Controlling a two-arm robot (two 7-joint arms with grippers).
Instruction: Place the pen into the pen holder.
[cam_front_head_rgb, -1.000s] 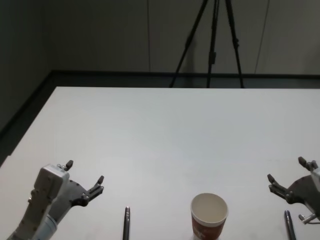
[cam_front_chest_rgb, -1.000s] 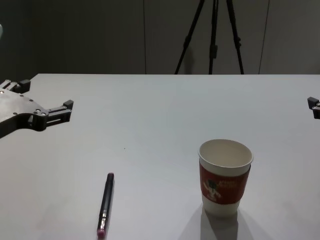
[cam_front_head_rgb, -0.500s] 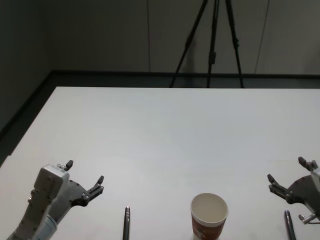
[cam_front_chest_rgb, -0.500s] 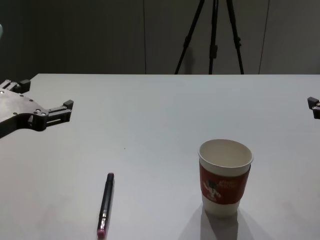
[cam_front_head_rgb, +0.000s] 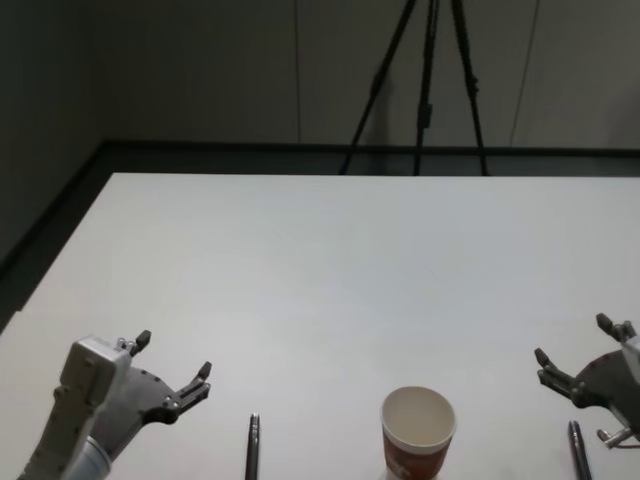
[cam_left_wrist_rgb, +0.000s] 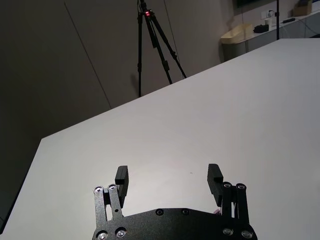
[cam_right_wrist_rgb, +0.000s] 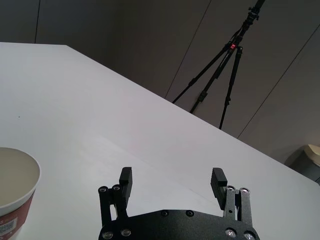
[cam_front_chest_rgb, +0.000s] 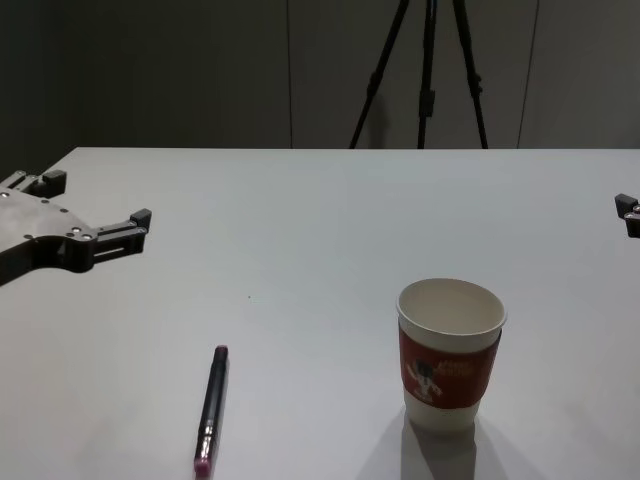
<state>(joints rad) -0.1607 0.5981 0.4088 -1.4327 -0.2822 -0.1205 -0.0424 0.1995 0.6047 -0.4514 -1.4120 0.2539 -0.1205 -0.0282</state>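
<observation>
Pen (cam_front_chest_rgb: 211, 410) is lying by the table's (cam_front_chest_rgb: 320, 220) near edge, long axis running near-to-far; dark barrel, pink tips. Left gripper (cam_front_chest_rgb: 96, 198) and right gripper (cam_front_head_rgb: 572, 338) are hovering, fingers spread wide.

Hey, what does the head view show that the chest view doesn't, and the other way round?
Head view, not chest view: a second pen lying near the right gripper, whose fingers are open.
Chest view, not head view: the cartoon figure and lettering on the sleeve of the pen holder, and the full length of the left pen with its pink ends.
Both: the pen holder, the left pen, the left gripper with open fingers, the white table and the tripod behind.
</observation>
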